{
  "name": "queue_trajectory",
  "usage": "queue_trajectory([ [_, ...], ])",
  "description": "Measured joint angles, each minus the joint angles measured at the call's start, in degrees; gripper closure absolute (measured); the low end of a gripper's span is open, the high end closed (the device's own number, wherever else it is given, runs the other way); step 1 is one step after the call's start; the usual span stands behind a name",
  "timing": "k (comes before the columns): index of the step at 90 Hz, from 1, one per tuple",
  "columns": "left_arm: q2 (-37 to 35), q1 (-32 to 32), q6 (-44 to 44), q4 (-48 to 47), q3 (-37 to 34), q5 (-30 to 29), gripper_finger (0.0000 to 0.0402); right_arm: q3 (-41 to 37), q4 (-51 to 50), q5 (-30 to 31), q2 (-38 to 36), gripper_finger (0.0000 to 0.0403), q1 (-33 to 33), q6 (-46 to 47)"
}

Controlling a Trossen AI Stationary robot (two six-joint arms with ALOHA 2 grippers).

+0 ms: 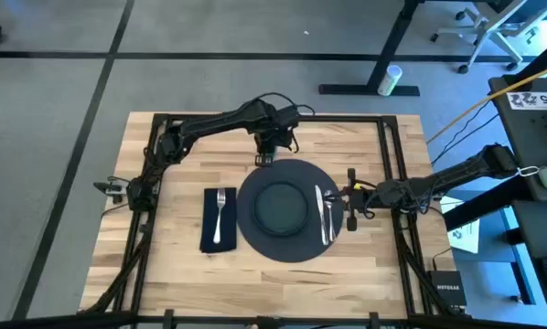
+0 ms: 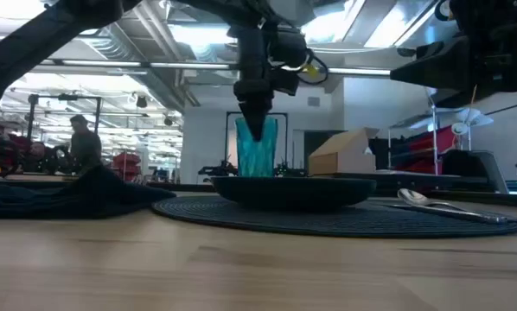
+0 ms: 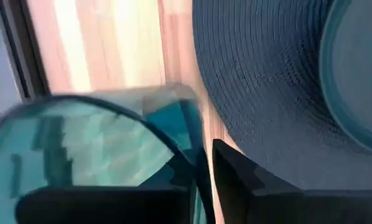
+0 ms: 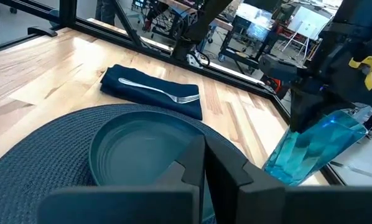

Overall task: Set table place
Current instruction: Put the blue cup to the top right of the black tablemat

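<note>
Light wooden table (image 1: 173, 265) with a big round dark charger (image 1: 284, 249), a smaller dark plate (image 1: 279, 206) on it, fork (image 1: 219, 212) on a navy napkin (image 1: 207, 228), knife (image 1: 324, 219), spoon (image 1: 332, 203), teal cup (image 4: 310, 152) upright just beside the charger.

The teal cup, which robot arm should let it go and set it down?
The left. Its gripper already holds the teal cup beside the charger; the right gripper waits by the knife.

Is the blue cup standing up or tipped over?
Standing up: the cup rises straight behind the plate, with the left gripper on its rim.
</note>
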Motion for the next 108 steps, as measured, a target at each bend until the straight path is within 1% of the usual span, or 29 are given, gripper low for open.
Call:
queue_trajectory([
  [14,0.0,0.0,0.1,2.2,0.0,0.0,0.0333,0.0,0.0,0.0,0.0,0.0403,0.0,0.0],
  [32,0.0,0.0,0.1,2.9,1.0,0.0,0.0301,0.0,-0.1,0.0,0.0,0.0403,0.0,0.0],
  [51,0.0,-0.5,0.0,2.9,3.9,0.0,0.028,0.0,-0.4,0.0,0.0,0.0403,0.0,0.0],
  [64,0.0,-0.7,0.1,2.1,6.6,-0.9,0.0279,0.0,-0.4,0.0,0.0,0.0403,0.0,0.0],
  [71,0.0,-0.7,-0.2,1.1,8.0,-4.4,0.0279,0.0,-0.4,-0.3,0.0,0.0403,0.0,0.0],
  [81,0.0,-0.6,-1.7,-2.8,10.6,-9.2,0.0279,0.0,-0.5,-0.6,0.0,0.0403,0.0,0.0],
  [89,-1.1,-0.8,-3.3,-3.9,10.3,-11.8,0.0282,0.0,-0.5,-0.6,0.0,0.0403,0.0,0.0],
  [108,-2.7,-1.3,-5.1,-4.9,10.6,-12.2,0.0315,0.0,-1.0,-0.6,0.0,0.0403,0.0,-0.1],
])
